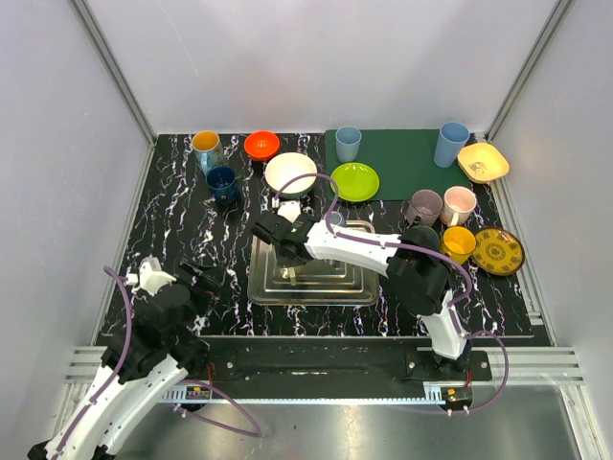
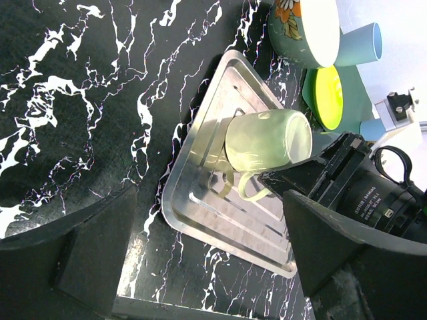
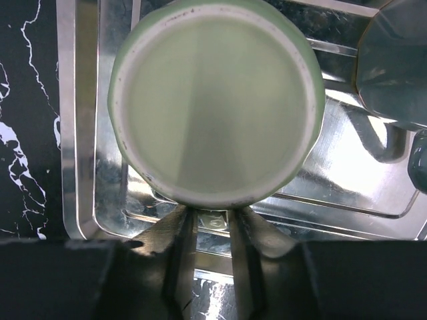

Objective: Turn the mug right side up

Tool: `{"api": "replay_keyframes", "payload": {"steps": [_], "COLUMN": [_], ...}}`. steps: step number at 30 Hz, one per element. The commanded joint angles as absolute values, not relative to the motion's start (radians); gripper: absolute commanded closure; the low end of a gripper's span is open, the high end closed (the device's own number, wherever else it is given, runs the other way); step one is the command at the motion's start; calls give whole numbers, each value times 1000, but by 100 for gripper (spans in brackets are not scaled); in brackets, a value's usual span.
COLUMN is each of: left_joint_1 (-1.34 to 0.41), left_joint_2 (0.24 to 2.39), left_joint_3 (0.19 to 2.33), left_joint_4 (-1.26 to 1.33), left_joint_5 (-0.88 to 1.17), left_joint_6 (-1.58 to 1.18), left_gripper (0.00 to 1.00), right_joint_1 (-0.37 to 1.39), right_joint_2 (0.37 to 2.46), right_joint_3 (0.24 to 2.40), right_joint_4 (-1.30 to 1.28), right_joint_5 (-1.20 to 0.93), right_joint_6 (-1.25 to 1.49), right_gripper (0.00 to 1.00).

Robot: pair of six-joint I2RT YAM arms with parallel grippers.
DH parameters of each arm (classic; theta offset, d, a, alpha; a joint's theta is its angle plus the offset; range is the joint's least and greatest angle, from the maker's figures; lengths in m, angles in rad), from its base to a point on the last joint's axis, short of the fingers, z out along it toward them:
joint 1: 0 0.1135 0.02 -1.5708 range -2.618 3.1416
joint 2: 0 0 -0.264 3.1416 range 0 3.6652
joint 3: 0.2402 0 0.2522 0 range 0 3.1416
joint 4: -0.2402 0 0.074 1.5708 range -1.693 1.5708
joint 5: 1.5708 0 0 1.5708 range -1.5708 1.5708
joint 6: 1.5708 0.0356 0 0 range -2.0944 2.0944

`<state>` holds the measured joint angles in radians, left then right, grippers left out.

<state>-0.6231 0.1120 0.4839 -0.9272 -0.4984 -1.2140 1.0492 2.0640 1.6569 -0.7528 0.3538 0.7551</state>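
Note:
The pale green mug is upside down just above the steel tray, handle pointing to the front. In the right wrist view its round base faces the camera. My right gripper is shut on the mug at the handle side, fingers close together under its edge; in the top view this gripper covers the mug over the tray. My left gripper is open and empty, over the black marble table at the front left.
A white bowl, a green plate, an orange bowl and several mugs, among them a dark blue one, stand behind the tray. More cups and plates sit at the back right. White walls enclose the table.

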Motion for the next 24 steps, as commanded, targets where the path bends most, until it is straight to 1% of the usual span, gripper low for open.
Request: {"api": "replay_keyframes", "payload": {"steps": [1, 2, 4, 8, 9, 12, 14, 17, 18, 20, 24], "left_joint_1": [-624, -624, -624, -624, -624, -624, -624, -624, -624, -624, -624], "left_joint_2": [104, 106, 107, 112, 115, 117, 115, 100, 83, 61, -44], "left_joint_3": [491, 486, 482, 472, 471, 468, 465, 453, 446, 417, 339], "left_joint_4": [-882, -879, -868, -858, -853, -832, -813, -767, -737, -697, -522], "left_joint_5": [-508, -505, -496, -485, -483, -469, -451, -419, -411, -374, -272], "left_joint_6": [-1210, -1209, -1207, -1204, -1203, -1175, -1138, -1086, -1077, -1062, -1066], "left_gripper": [9, 9, 11, 12, 12, 12, 12, 9, 8, 5, 5], "right_joint_1": [1037, 1035, 1029, 1023, 1022, 1019, 1025, 1034, 1034, 1034, 1029], "right_joint_2": [2071, 2071, 2066, 2059, 2057, 2033, 1985, 1841, 1771, 1709, 1531], "right_joint_3": [1658, 1654, 1637, 1612, 1606, 1574, 1508, 1390, 1364, 1301, 1175], "right_joint_4": [-732, -732, -730, -732, -732, -723, -657, -505, -467, -368, -157], "right_joint_5": [373, 371, 368, 367, 370, 364, 348, 296, 251, 207, 68], "right_joint_6": [758, 756, 755, 735, 726, 700, 689, 658, 655, 661, 686], "right_gripper": [76, 80, 86, 96, 100, 100, 100, 100, 100, 100, 100]}}
